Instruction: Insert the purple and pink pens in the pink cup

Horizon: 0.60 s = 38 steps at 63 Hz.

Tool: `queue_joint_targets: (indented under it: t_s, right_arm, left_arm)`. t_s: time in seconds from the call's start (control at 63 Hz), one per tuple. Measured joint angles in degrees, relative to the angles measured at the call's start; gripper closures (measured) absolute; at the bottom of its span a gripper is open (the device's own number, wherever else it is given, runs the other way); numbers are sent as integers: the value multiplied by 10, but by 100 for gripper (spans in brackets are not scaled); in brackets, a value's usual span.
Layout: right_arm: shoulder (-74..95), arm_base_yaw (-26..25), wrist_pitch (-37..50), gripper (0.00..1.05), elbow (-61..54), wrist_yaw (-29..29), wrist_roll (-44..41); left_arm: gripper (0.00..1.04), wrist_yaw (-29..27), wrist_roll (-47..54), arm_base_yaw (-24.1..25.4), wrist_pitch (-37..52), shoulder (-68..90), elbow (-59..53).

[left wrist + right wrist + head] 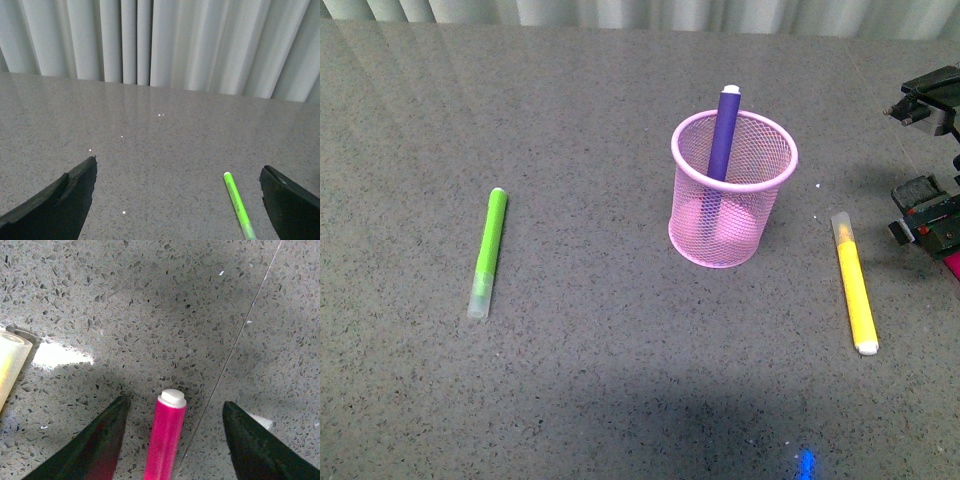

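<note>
purple pen (724, 130) leaning in pink cup (761, 215); green marker (489, 250) left, yellow marker (855, 286) right

green marker (488, 252): lay flat at table's left, translucent cap toward camera | yellow marker (855, 285): lay flat at right, white plug toward camera | table (620, 380): grey speckled stone | curtain (175, 45): pale, pleated, hung behind far edge
</note>
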Motion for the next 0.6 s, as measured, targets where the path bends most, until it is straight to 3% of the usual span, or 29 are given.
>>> queue_joint_targets:
  t_s: [0.048,0.286,0.603]
  right_arm:
    - [0,0,-2,62,-3,1,-2]
    - [-4,-3,-5,93,-12,1,-4]
    - [-57,-12,-22,97,17,-43,12]
  left_arm:
    - [8,0,0,0,0,0,0]
    - [8,0,0,0,0,0,0]
    - [8,0,0,0,0,0,0]
